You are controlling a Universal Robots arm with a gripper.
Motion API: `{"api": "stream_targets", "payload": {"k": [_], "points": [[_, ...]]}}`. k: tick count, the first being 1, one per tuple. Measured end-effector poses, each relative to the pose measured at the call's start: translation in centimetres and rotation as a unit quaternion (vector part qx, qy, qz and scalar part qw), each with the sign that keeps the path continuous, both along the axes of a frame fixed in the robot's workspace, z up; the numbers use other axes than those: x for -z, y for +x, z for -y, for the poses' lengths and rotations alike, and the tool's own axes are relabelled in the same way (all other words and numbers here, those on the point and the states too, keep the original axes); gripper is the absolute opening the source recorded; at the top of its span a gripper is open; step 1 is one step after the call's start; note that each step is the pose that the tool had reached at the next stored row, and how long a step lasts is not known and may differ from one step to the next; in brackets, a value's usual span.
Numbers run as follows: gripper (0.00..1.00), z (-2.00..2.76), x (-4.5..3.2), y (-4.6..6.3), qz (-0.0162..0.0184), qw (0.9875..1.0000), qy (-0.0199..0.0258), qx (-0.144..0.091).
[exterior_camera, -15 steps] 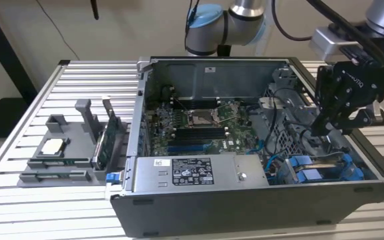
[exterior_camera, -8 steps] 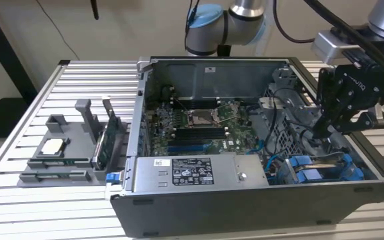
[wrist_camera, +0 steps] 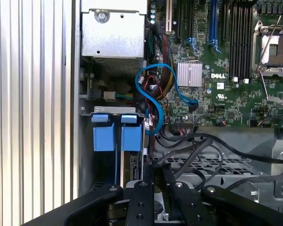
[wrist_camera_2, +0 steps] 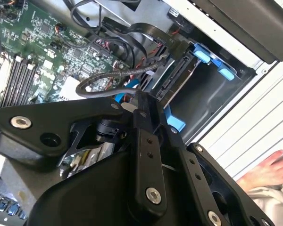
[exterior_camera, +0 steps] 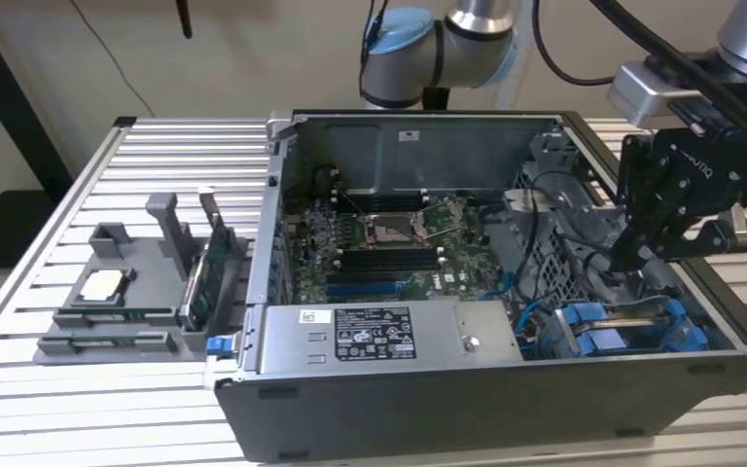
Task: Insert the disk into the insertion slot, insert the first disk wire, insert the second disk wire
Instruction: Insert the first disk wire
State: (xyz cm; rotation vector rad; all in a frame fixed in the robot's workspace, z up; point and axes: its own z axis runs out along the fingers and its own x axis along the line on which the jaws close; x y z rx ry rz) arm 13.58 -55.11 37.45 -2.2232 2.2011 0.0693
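Your claw [wrist_camera_2: 139, 98] appears clamped on a black wire [wrist_camera_2: 108, 77] beside the disk [wrist_camera: 130, 137], which sits in the slot [wrist_camera_2: 217, 99]. Tilted entry could jam against the disk's connector [wrist_camera_2: 178, 71]; slack could snag.

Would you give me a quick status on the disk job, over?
Gripper low inside the computer case. Disk appears seated in the insertion slot. Black wires loop right at the gripper; a person's hand at the table edge.
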Motion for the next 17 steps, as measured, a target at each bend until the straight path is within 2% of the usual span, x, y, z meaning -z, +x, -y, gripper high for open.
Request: {"api": "stream_targets", "payload": {"k": [6, 17], "points": [[0.19, 0.15, 0.13, 0.2, -0.0004, 1.0000, 0.0000, 0.000], [0.19, 0.63, 0.55, 1.0, -0.0043, 1.0000, -0.0001, 0.000]]}}
